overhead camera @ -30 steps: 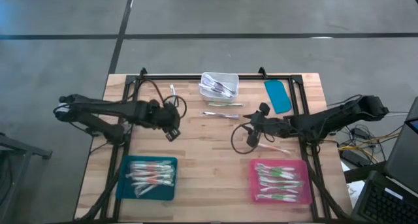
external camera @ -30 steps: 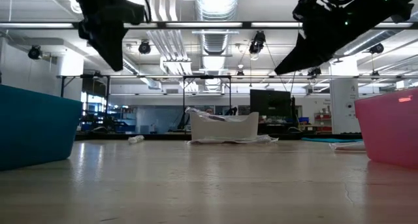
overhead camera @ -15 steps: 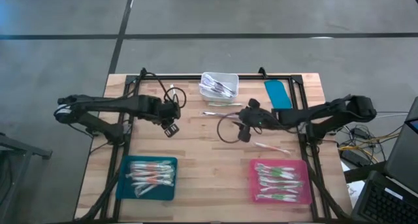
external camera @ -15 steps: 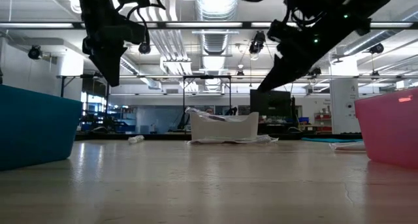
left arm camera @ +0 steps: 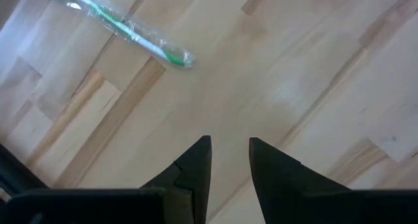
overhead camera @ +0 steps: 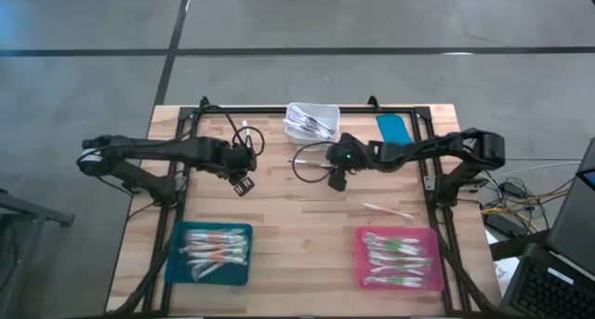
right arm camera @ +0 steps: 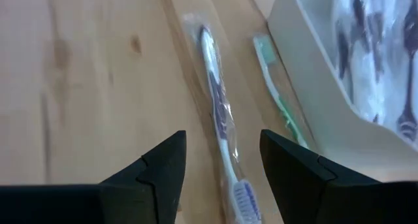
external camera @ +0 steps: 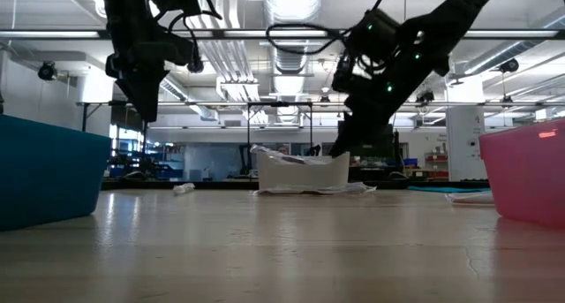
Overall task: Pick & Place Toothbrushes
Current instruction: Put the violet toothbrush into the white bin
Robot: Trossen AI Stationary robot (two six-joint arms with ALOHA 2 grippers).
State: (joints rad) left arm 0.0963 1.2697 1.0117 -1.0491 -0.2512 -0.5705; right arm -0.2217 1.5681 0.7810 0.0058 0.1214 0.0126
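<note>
The table (overhead camera: 279,217) is made of light wood. At its 12 o'clock edge a small white bin (overhead camera: 311,122) is seen, with wrapped toothbrushes (overhead camera: 310,126) piled inside it. Just beside the bin, at its 6 o'clock side, two wrapped toothbrushes are laid flat on the wood: a blue one (right arm camera: 219,123) and a green one (right arm camera: 277,96) closer to the bin wall.

The right claw (right arm camera: 222,168) is held above the blue toothbrush. Its two fingers (right arm camera: 160,168) are spread wide, one on each side of the brush, and nothing is pinched between them. In the high view this claw (overhead camera: 335,179) is found near the middle of the table, just at 6 o'clock from the bin.

The left claw (left arm camera: 228,162) is held over bare wood at the 10 o'clock part of the table (overhead camera: 244,184). Its fingers are a little apart and nothing is held. A green wrapped toothbrush (left arm camera: 117,25) is seen on the wood near it, not touched.

At 7 o'clock a teal tray (overhead camera: 209,254) is filled with toothbrushes. At 5 o'clock a pink tray (overhead camera: 400,259) is filled with toothbrushes too. One loose pink toothbrush (overhead camera: 386,209) is laid just past the pink tray, toward 12 o'clock. A flat teal lid (overhead camera: 396,136) is laid at 1 o'clock.
</note>
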